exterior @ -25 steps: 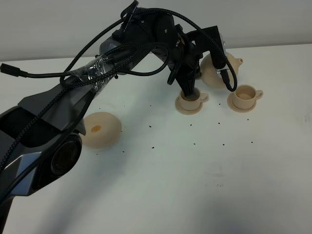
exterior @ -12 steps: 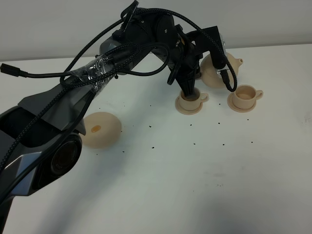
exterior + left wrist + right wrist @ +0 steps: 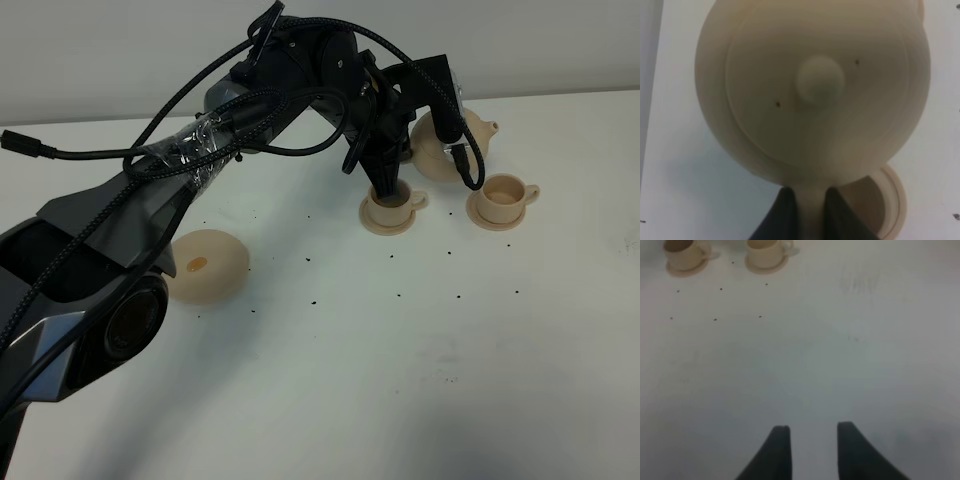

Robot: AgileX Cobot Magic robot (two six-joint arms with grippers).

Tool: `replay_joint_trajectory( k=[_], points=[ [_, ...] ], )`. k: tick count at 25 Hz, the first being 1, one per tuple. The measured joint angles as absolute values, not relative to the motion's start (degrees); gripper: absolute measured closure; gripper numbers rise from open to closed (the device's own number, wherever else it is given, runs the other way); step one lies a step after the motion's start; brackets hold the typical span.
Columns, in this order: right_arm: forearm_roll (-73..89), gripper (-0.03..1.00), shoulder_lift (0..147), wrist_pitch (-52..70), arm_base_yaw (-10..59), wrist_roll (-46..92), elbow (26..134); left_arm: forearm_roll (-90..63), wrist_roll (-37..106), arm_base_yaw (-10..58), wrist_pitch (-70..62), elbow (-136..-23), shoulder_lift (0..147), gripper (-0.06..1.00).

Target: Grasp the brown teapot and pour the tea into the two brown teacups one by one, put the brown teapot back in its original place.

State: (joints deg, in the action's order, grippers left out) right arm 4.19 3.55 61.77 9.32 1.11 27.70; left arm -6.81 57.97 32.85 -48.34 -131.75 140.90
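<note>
My left gripper (image 3: 392,165) reaches across to the right and is shut on the loop handle of the brown teapot (image 3: 438,148), holding it above the table. The spout points right, toward the right teacup (image 3: 503,199). The left teacup (image 3: 393,209) sits on its saucer just below the gripper. In the left wrist view the teapot (image 3: 812,85) fills the frame lid-up, the fingers (image 3: 786,216) pinch its handle, and a teacup (image 3: 875,207) lies beneath. The wide saucer (image 3: 205,265) stands empty at the left. My right gripper (image 3: 812,450) is open and empty over bare table.
The white table (image 3: 420,360) carries small dark specks. The left arm's cables (image 3: 200,140) arch over the left half of the table. In the right wrist view both teacups (image 3: 685,252) (image 3: 767,252) sit far from the gripper.
</note>
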Motion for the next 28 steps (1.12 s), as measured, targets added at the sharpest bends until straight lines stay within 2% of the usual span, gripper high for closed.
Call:
replay_joint_trajectory(
  k=[14,28],
  points=[
    [4.19,0.73,3.55,61.77,9.32,1.11,27.7,-5.39,57.97,33.12,-47.36,-131.75,140.9,0.82],
    [4.19,0.73,3.55,61.77,9.32,1.11,27.7,4.46,59.98,34.74,-45.97,-131.75,140.9,0.82]
  ],
)
